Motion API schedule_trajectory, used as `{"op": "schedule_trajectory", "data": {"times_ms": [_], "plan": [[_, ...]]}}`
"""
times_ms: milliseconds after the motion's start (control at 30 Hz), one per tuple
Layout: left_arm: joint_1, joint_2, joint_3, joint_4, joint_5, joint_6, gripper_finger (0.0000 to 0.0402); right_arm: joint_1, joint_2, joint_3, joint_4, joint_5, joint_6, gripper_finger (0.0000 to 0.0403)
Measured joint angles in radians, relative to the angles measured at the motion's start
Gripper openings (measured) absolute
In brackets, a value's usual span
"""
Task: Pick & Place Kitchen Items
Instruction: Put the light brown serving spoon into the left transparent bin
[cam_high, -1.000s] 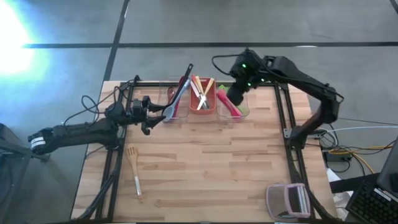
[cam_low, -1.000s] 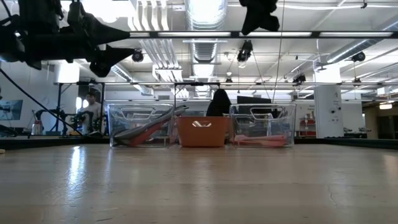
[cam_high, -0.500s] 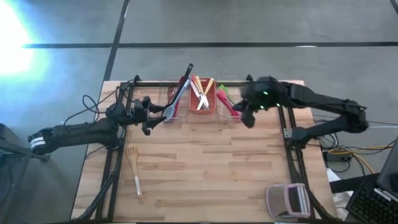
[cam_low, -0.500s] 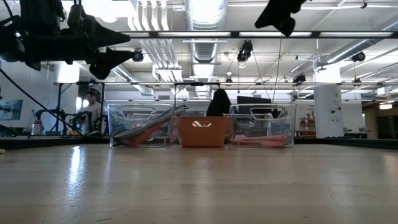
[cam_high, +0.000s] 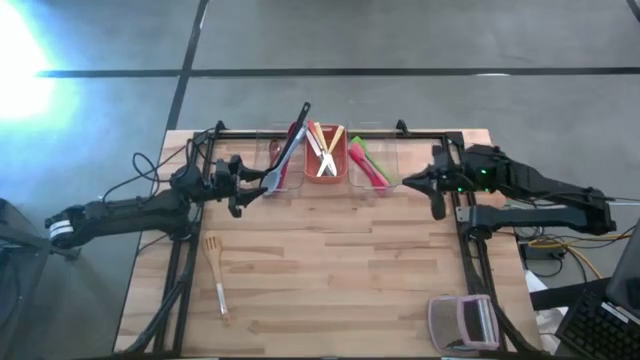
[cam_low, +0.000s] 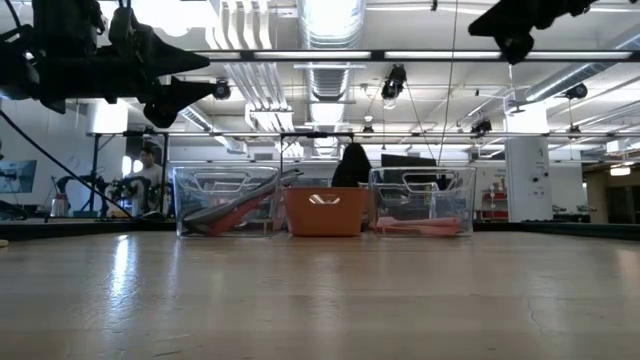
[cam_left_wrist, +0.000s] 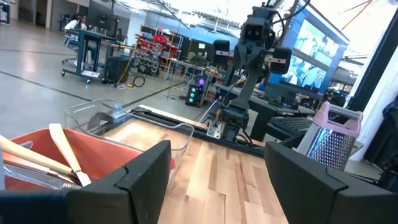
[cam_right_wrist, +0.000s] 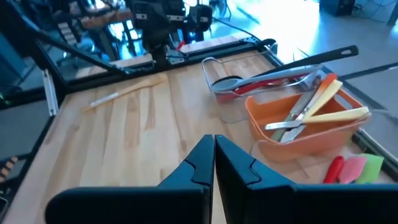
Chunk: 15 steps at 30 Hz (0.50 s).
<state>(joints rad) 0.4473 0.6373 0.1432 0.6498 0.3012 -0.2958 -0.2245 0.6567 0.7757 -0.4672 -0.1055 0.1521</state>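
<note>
The wooden table (cam_high: 330, 260) stood in a large workshop with a grey floor; three bins sat in a row along its far edge.

Task status, as judged from the layout: most kitchen items were already binned. One item was left loose: a wooden spatula (cam_high: 214, 270), lying flat on the table on the near side of the left claw (cam_high: 240, 185) and well apart from the right claw (cam_high: 432, 188). The sort appeared nearly complete, with this spatula the only loose utensil seen.

Container contents:
- Clear bin (cam_high: 272, 165), just beside the left claw: a long grey-and-black spoon (cam_high: 285, 155) and a red utensil, their handles leaning out over the far rim.
- Red bin (cam_high: 326, 178), between the two claws: knives with pale and red handles and metal blades, crossed.
- Clear bin (cam_high: 392, 170), nearest the right claw: small pink and green plastic spoons (cam_high: 368, 165).

Claw states:
- Left claw: fingers spread wide, holding nothing, raised above the table beside the left clear bin.
- Right claw: fingers closed tip to tip, per the right wrist view (cam_right_wrist: 213, 158), holding nothing, raised above the table to the side of the right clear bin.

A grey-and-pink grater (cam_high: 462, 322) stood at the table's near corner, on the right claw's side.
</note>
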Motion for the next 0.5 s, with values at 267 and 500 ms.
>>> {"op": "schedule_trajectory", "data": {"times_ms": [267,500], "plan": [[0.0,-0.002,0.0,-0.002,0.02,-0.014,0.0262,0.0,-0.157,-0.071,-0.007,0.0,0.072,0.0008],[0.0,-0.003,0.047,-0.092,0.023,-0.026,0.0261,-0.001,-0.201,-0.075,-0.006,0.0,0.074,0.0008]]}}
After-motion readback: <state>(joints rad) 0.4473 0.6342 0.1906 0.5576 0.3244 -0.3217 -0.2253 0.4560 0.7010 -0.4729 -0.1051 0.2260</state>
